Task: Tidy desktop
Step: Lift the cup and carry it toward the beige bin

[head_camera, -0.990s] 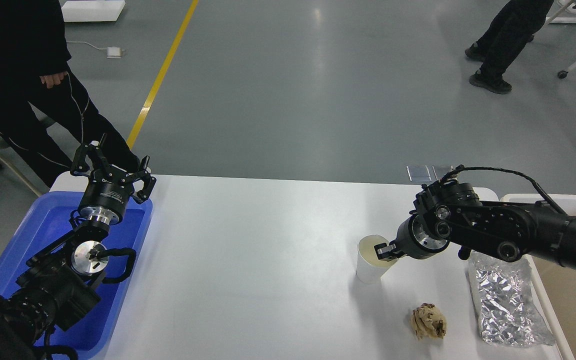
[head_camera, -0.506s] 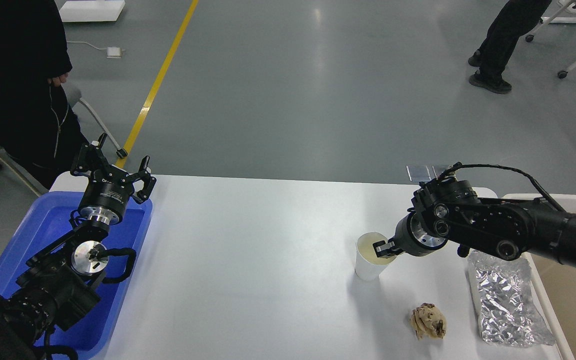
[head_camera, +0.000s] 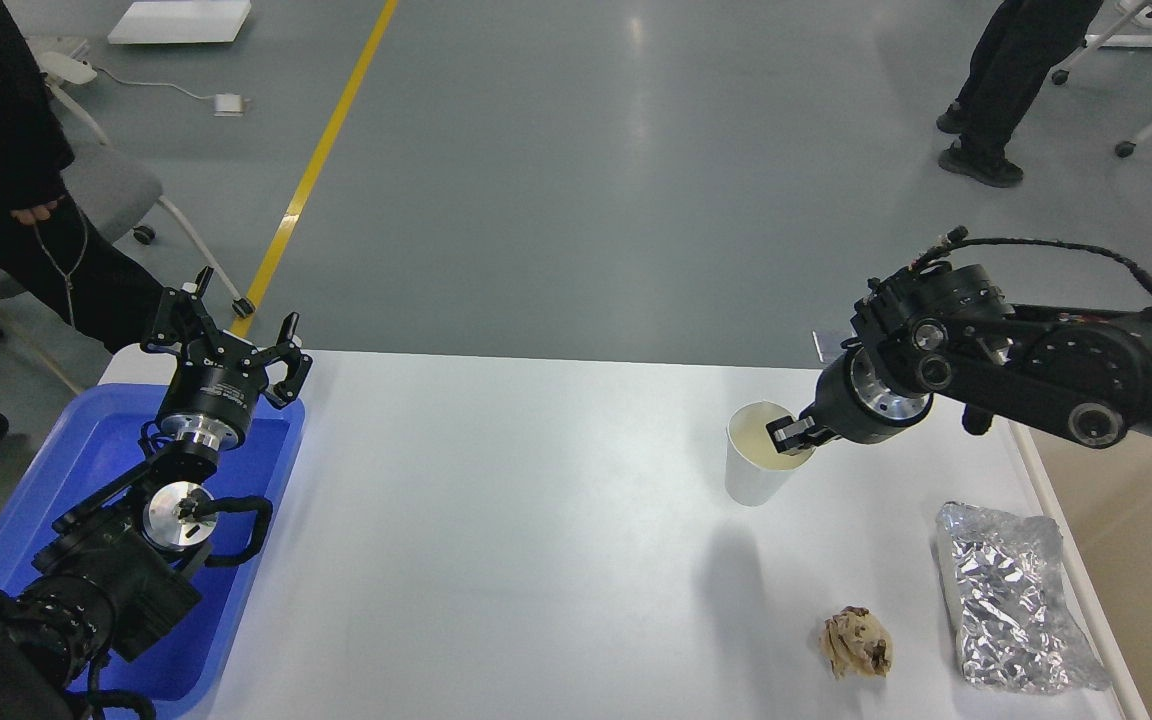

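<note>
The desktop (head_camera: 536, 520) is a wide white tabletop. My right gripper (head_camera: 789, 435) is shut on the rim of a white paper cup (head_camera: 758, 467) and holds it lifted above the desktop; the cup's shadow lies below it. A crumpled brown paper ball (head_camera: 856, 643) lies near the front right. A crinkled silver foil bag (head_camera: 1011, 598) lies at the right edge. My left gripper (head_camera: 226, 335) is open and empty, raised above the far end of the blue tray (head_camera: 76, 470).
A beige bin (head_camera: 1136, 560) stands just beyond the desktop's right edge. One person stands at the far left by a grey chair (head_camera: 101, 190), another at the far right on the floor (head_camera: 996, 90).
My right gripper has lifted the cup off the desktop and moved it up and away from me. The left arm has not moved. The person at the left has stepped back.
</note>
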You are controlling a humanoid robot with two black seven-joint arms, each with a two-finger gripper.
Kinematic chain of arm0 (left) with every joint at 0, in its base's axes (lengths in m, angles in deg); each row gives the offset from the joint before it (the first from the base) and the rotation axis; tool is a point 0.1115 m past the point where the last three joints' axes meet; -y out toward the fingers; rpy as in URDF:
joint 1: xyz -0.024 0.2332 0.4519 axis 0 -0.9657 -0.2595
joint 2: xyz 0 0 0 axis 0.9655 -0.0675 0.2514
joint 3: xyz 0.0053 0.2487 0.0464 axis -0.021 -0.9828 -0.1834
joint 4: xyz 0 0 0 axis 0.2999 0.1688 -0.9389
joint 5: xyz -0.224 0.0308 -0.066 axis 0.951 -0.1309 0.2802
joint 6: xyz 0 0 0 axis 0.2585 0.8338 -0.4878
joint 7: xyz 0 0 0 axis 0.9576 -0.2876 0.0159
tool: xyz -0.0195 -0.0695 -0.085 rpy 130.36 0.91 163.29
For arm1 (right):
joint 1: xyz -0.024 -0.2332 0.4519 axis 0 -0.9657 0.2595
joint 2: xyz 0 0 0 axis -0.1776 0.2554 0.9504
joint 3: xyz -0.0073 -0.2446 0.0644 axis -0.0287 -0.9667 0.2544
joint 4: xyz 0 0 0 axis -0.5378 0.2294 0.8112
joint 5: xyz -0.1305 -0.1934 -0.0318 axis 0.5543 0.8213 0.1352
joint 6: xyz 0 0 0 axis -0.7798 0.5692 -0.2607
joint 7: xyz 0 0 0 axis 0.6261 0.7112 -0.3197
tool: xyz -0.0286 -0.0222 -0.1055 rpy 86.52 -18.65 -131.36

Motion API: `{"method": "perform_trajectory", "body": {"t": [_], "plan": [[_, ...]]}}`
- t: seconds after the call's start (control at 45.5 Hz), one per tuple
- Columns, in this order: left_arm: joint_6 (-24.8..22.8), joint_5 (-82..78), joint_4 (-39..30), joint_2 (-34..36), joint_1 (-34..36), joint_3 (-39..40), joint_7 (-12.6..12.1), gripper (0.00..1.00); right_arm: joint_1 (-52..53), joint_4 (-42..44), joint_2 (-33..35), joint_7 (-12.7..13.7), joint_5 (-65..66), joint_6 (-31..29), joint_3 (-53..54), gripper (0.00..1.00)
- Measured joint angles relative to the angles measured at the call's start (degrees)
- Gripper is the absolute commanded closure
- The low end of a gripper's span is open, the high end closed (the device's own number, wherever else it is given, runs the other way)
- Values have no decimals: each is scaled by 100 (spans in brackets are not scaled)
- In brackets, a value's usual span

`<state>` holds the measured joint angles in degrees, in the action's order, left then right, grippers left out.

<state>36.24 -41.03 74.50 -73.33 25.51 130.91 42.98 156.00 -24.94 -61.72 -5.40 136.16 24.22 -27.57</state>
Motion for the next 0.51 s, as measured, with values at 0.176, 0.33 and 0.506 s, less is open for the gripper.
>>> {"method": "perform_trajectory", "body": {"t": [0.176,0.33,0.506], "plan": [[0,0,0,0,0,0,0,0,455,-405,347,0,-164,-304,65,100],[0,0,0,0,0,0,0,0,847,-766,647,0,-297,-493,139,100],[0,0,0,0,0,0,0,0,1185,-1066,940,0,-380,-586,246,100]]}}
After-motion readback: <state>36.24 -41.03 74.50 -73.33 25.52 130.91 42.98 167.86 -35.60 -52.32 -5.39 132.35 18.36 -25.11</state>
